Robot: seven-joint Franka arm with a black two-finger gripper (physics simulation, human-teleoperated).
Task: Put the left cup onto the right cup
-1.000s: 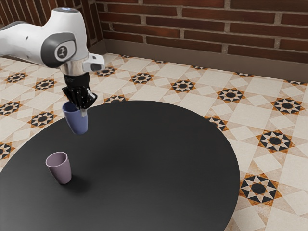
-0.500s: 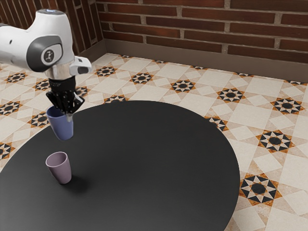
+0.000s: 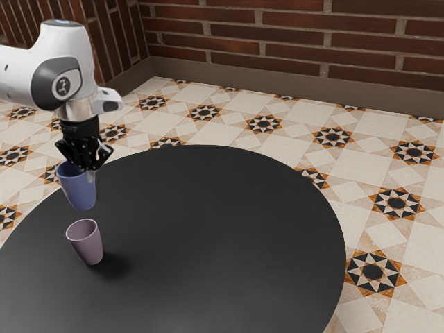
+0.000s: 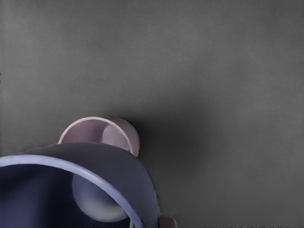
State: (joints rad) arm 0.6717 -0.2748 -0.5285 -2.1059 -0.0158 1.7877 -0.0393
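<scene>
Pink cup partly behind blue cup

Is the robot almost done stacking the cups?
Partly. Done: the gripper has the blue cup lifted off the table. In hand: it hangs nearly above the pink cup. Left: lower it onto the pink cup and let go.

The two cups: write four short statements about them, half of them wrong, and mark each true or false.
1. The blue cup hangs in the gripper, clear of the table. True.
2. The pink cup lies on its side. False: it stands upright, mouth up.
3. The blue cup sits inside the pink cup. False: it hangs above it, apart.
4. The pink cup stands on the table. True.
</scene>
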